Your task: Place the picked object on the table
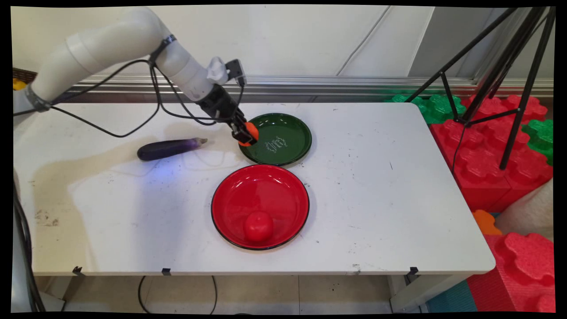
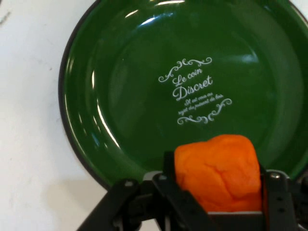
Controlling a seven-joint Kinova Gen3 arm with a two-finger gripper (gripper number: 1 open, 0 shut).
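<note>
**Orange thing pinched over the green plate**

Starting at the near edge of the white table (image 1: pixel 376 212): there's a red plate (image 1: pixel 230 195) with a black rim, and a red tomato (image 1: pixel 258 226) sits inside it on the side closest to the camera. Just behind it, almost touching rims, is a green plate (image 1: pixel 292 133) with white "Le coin Discret" lettering in the middle.

The gripper (image 1: pixel 246 134) is at that green plate's left edge, fingers clamped on a soft-looking orange object (image 1: pixel 252 131). In the hand view the orange lump (image 2: pixel 219 168) is wedged between the fingers (image 2: pixel 168 173), with the green plate (image 2: pixel 120 96) filling most of the frame behind it. Can't tell if the lump is touching the plate or just above it.

Left of the green plate a purple eggplant (image 1: pixel 166 148) lies on its side on the bare table, stem end pointing toward the gripper.

Off the table's far right: red and green foam blocks (image 1: pixel 483 146) and a black tripod (image 1: pixel 514 88).
</note>
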